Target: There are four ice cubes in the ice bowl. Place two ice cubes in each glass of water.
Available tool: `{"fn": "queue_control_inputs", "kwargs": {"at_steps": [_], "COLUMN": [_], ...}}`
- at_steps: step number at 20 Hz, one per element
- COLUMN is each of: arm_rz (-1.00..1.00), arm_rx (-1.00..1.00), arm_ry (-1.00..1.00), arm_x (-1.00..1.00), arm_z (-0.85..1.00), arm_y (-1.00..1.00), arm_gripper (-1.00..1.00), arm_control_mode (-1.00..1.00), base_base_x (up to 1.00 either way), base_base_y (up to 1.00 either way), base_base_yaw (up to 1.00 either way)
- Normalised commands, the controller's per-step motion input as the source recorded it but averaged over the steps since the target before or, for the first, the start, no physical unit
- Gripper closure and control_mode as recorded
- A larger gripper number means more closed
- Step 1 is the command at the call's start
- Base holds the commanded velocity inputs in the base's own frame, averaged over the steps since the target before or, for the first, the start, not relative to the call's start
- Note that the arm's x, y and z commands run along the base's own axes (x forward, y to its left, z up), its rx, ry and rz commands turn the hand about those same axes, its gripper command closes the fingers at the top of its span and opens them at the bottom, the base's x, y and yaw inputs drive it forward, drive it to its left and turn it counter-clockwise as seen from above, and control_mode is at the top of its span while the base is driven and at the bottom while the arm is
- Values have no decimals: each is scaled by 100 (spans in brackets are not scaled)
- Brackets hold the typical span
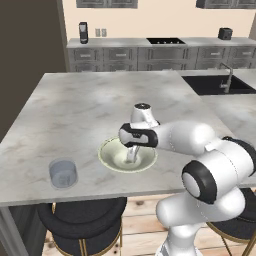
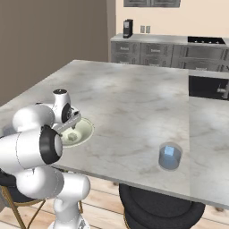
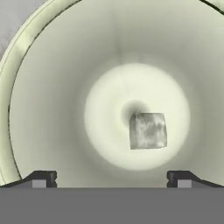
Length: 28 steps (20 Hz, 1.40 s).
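The pale cream-green ice bowl (image 1: 106,149) (image 2: 89,128) sits near the front edge of the marble island. One ice cube (image 3: 148,130) (image 2: 70,135) lies at the bottom of the bowl (image 3: 52,87). My gripper (image 1: 132,155) (image 2: 68,130) (image 3: 112,180) points down into the bowl, open, with its fingertips (image 3: 42,179) wide apart just above the cube and nothing between them. A glass of water (image 1: 63,173) stands left of the bowl. A second glass of water (image 2: 170,157) stands to the right, and a pale ice cube (image 2: 169,151) floats in it.
The island counter (image 1: 90,105) stretches wide behind the bowl. Black round stools (image 1: 82,220) stand under its front edge. A sink with a tap (image 1: 225,82) lies at the far right. Cabinets and a coffee machine (image 1: 83,32) line the back wall.
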Motion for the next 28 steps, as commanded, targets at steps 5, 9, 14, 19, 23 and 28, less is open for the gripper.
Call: {"fn": "queue_control_inputs", "kwargs": {"at_steps": [5, 9, 14, 19, 23, 28], "arm_rz": [0, 0, -1, -1, -2, -2], "arm_rx": [0, 0, -1, -2, -4, -4], "arm_ry": [0, 0, 0, 0, 1, 0], "arm_x": [26, 25, 21, 15, 25, 35], "arm_z": [-38, -21, -19, -31, -31, -31], "arm_y": [0, 0, 0, 0, 1, 10], "arm_gripper": [-100, -100, -100, -100, -100, -100], "arm_control_mode": [-100, -100, -100, -100, -100, -100], "base_base_x": [0, 0, 0, 0, 0, 0], "base_base_y": [0, 0, 0, 0, 0, 0], "base_base_yaw": [0, 0, 0, 0, 0, 0]}}
